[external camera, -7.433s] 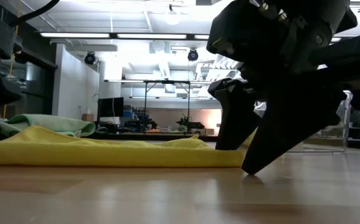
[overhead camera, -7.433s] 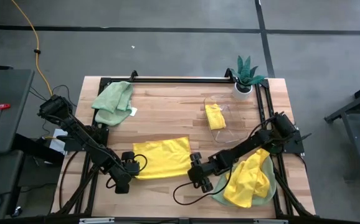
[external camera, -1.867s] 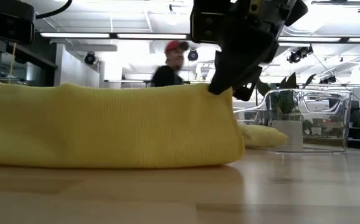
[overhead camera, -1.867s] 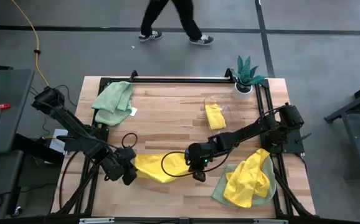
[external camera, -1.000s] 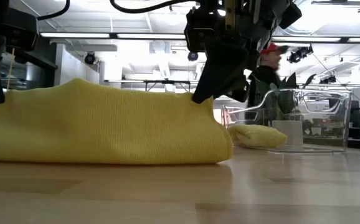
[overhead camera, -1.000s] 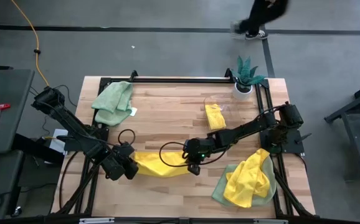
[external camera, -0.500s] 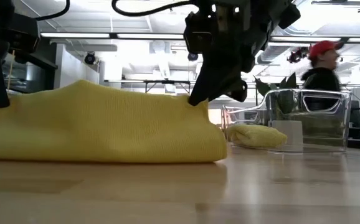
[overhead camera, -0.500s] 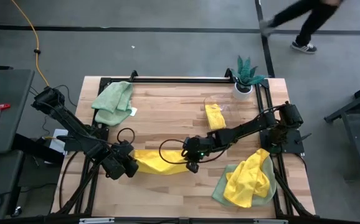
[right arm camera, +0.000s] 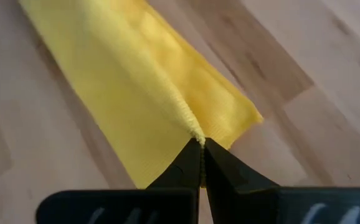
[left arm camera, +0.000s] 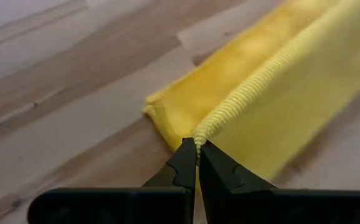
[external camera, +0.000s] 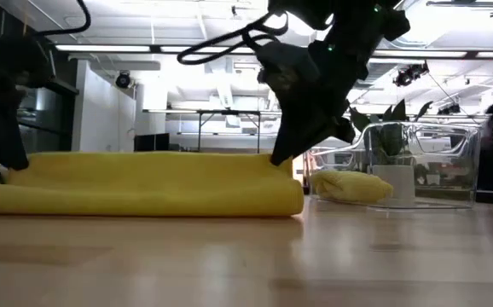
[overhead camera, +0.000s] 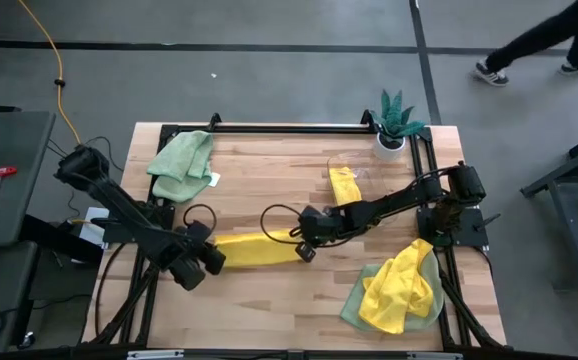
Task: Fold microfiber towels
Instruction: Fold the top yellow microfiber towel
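Left claw (overhead camera: 212, 256) & right claw (overhead camera: 307, 247): each clamped on 1 end of folded yellow towel (overhead camera: 257, 249), flat on bench (overhead camera: 269, 190).

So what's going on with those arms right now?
Left gripper and right gripper each shut on yellow towel edge. Towel folded over, lying flat. Nothing in the way.

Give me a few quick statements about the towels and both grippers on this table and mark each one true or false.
1. The left gripper pinches a corner of the yellow towel. True.
2. The right gripper is open and clear of it. False: it is shut on the towel's other end.
3. A green towel lies at the far left corner. True.
4. The clear bin is empty. False: it holds a folded yellow towel.
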